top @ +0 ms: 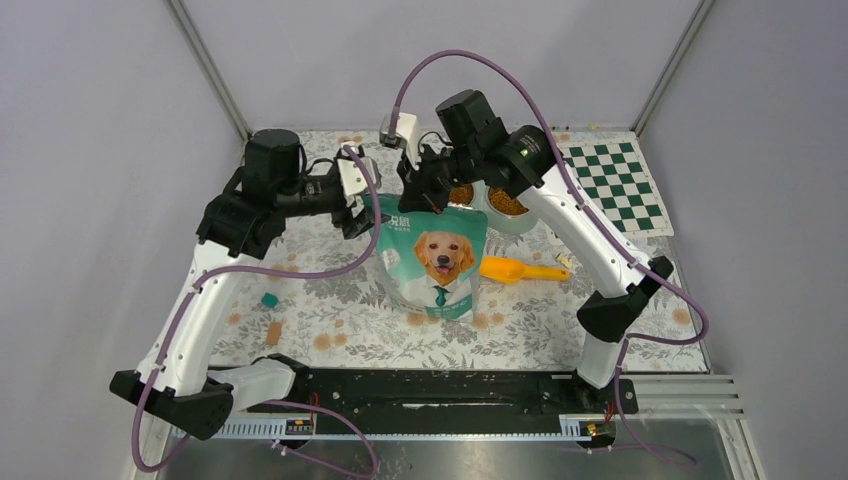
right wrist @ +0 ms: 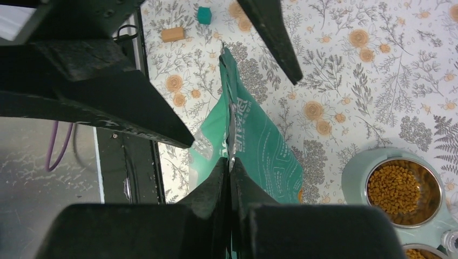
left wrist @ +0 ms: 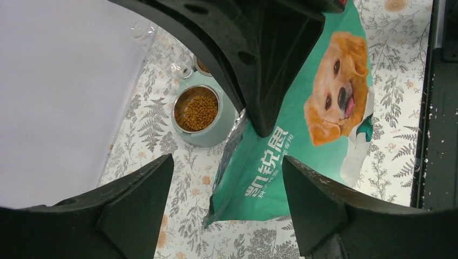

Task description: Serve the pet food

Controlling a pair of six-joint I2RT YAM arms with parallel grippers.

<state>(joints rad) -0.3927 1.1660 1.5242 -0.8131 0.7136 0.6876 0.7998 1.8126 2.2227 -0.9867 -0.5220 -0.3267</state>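
Pet food [left wrist: 197,112]: small brown dry pellets, heaped in pale green twin-bowl feeder [left wrist: 211,141] just beyond teal bag [left wrist: 302,135]. On bag: golden retriever in tie, white characters "凯锐思". Right gripper [right wrist: 229,162] pinched on bag's top edge; left gripper [left wrist: 224,164] spread wide, holding nothing.

This is a robot laboratory cell. Plain grey walls [top: 100,100] and bare aluminium posts [top: 205,65] close the table in. Two arms [top: 195,310] stand bolted to a black rail [top: 450,385] at 6 o'clock, with purple cables [top: 470,55] hanging loose. The floral cloth [top: 340,310], the chequered mat [top: 615,185] at 2 o'clock, the teal bag [top: 430,265] and the pet food [top: 507,203] look like set-out props.
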